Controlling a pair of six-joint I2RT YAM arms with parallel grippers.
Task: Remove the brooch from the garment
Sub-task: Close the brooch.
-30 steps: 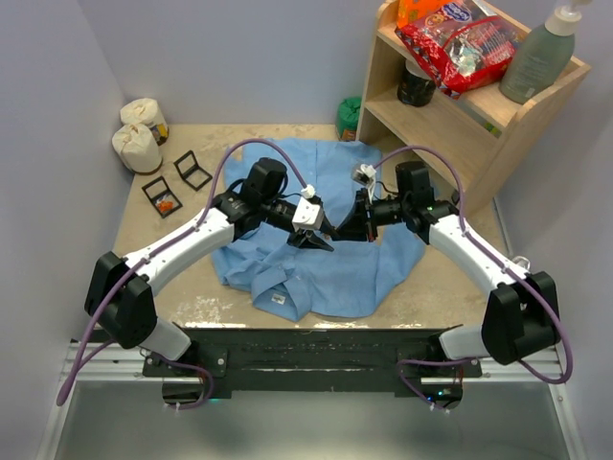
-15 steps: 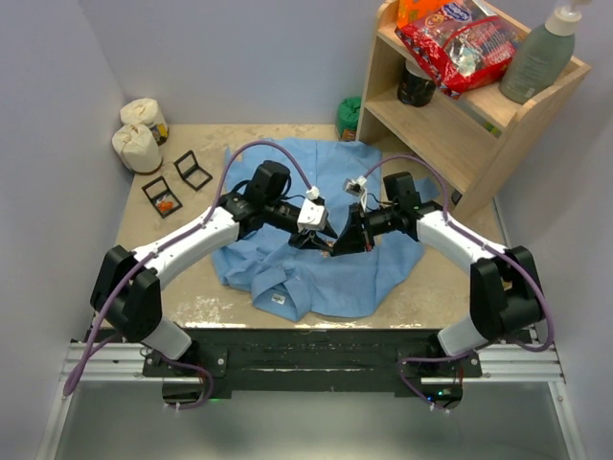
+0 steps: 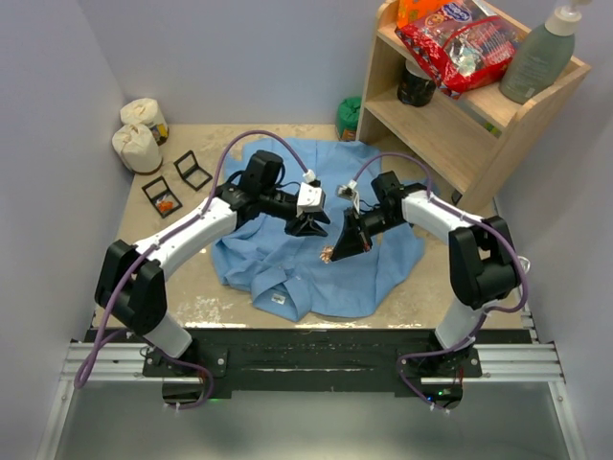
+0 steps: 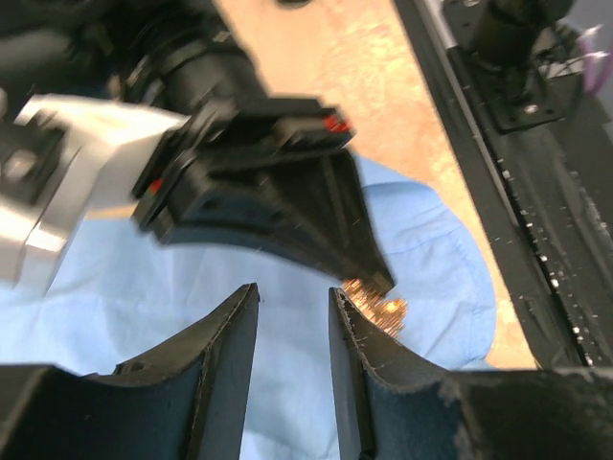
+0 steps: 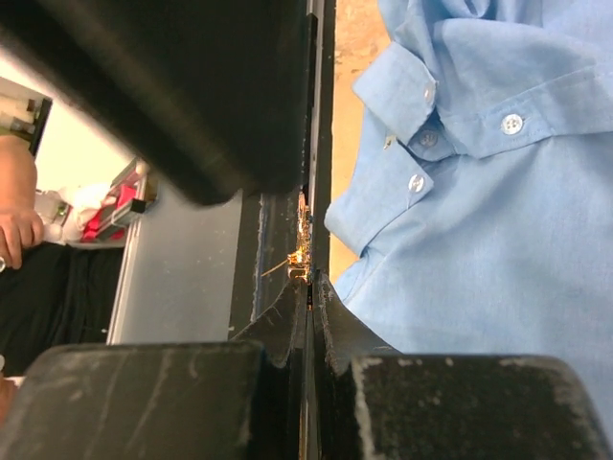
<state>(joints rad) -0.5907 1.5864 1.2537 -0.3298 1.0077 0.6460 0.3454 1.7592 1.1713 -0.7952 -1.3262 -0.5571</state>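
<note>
In the overhead view the left hand (image 3: pixel 309 228) sits just left of centre over the garment (image 3: pixel 369 278), which lies spread on the tabletop (image 3: pixel 182 264). Its fingers (image 4: pixel 225 355) stand slightly apart with only blue cloth in the gap, so it grips nothing. Just to its lower right, the brooch (image 3: pixel 327 254), a small gold cluster, sits at the very tip of the right hand (image 3: pixel 335 249), whose fingers are pressed together on it. The brooch therefore lies straight ahead along the right hand's pointing axis, toward the lower left and the collar (image 3: pixel 278 297) — beside the left fingers, not between them. In the right wrist view it shows against the dark rail (image 5: pixel 278 220), not against cloth — it looks free of the shirt, though a snagged pin cannot be ruled out.
</note>
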